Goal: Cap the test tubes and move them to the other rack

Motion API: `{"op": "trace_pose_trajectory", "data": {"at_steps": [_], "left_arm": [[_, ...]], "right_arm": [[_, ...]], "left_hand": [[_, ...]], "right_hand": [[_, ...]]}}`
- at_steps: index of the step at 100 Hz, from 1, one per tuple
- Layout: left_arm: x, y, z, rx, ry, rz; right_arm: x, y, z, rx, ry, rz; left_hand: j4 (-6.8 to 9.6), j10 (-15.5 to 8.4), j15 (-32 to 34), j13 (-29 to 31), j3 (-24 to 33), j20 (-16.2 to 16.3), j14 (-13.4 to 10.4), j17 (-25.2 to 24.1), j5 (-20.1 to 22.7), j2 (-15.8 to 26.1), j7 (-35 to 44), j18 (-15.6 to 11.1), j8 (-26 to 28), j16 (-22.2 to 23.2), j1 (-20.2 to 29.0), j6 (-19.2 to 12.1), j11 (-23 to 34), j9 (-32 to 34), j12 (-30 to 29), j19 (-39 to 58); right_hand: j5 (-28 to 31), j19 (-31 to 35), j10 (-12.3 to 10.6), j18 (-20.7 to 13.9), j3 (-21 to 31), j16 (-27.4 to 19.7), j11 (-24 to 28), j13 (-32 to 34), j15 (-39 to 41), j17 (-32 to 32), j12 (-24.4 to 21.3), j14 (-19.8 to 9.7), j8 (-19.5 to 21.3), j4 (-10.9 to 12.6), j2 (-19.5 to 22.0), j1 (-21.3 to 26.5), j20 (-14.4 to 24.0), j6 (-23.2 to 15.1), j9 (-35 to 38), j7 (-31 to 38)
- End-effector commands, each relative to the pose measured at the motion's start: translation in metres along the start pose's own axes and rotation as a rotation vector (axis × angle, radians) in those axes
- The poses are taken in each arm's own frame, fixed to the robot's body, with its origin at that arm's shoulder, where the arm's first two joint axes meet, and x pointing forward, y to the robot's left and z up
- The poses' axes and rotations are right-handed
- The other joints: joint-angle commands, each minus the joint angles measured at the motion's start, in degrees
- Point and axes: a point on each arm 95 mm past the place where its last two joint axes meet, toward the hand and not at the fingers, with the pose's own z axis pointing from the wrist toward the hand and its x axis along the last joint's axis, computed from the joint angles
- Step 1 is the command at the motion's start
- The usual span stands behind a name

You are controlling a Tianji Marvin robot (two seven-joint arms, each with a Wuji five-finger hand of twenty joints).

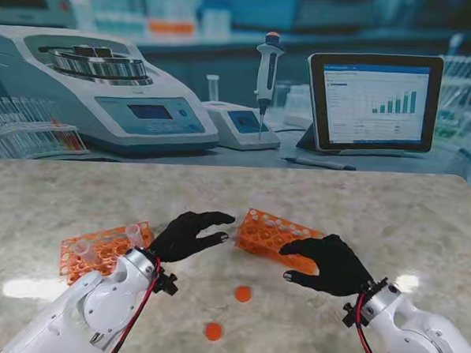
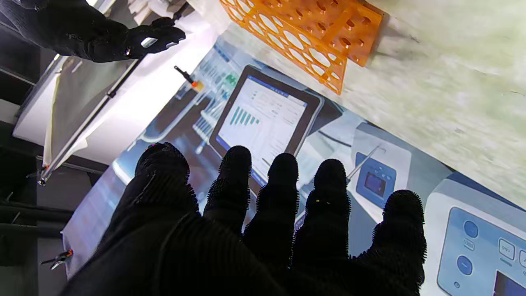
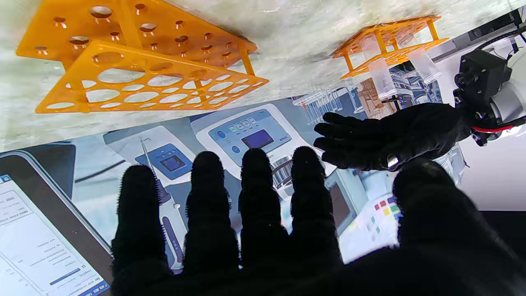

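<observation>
Both hands empty, fingers spread: left hand over the surface beside the left rack, which held clear test tubes. Right hand hovered at the empty right rack. Two orange caps lay loose toward my edge.

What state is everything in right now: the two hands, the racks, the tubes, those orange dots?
Left hand: open, holding nothing.
Right hand: open, holding nothing.
Left rack: holds uncapped tubes.
Tubes: upright, uncapped.
Right rack: no tubes visible.
Orange caps: loose on the table.
</observation>
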Motion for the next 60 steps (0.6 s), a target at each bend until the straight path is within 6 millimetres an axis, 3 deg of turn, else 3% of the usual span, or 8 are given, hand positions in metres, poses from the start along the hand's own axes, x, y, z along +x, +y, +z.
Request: {"op": "trace_pose_trajectory", "data": {"at_steps": [1, 60], "left_arm": [[-0.0010, 0.0013, -0.0007, -0.003, -0.007, -0.007], [-0.0004, -0.0075, -0.0073, -0.008, 0.009, 0.043]], "right_arm": [[0.0036, -0.0024, 0.0000, 0.006, 0.000, 0.007], [0.0060, -0.0015, 0.0009, 0.008, 0.001, 0.008]], "left_hand": [[1.04, 0.4, -0.2, 1.0, 0.2, 0.7, 0.0, -0.2, -0.8, 3.0, -1.3, 0.9, -0.8, -0.6, -0.7, 0.5, -1.2, -0.8, -1.0, 1.9], [1.02, -0.4, -0.6, -0.2, 0.1, 0.4, -0.5, -1.7, -1.2, 2.9, -1.4, 0.1, -0.7, -0.7, -1.1, 0.0, -1.2, -1.4, -0.8, 1.1]], "right_hand": [[-0.3, -0.9, 0.3, -0.7, -1.1, -0.2, -0.1, -2.0, -0.4, -0.9, 0.1, -0.1, 0.5, 1.5, 0.9, 0.1, 0.6, -0.5, 0.2, -0.2], [-0.4, -0.9, 0.3, -0.7, -1.1, -0.2, -0.1, -2.0, -0.4, -0.9, 0.1, -0.1, 0.5, 1.5, 0.9, 0.2, 0.6, -0.5, 0.1, -0.2]]}}
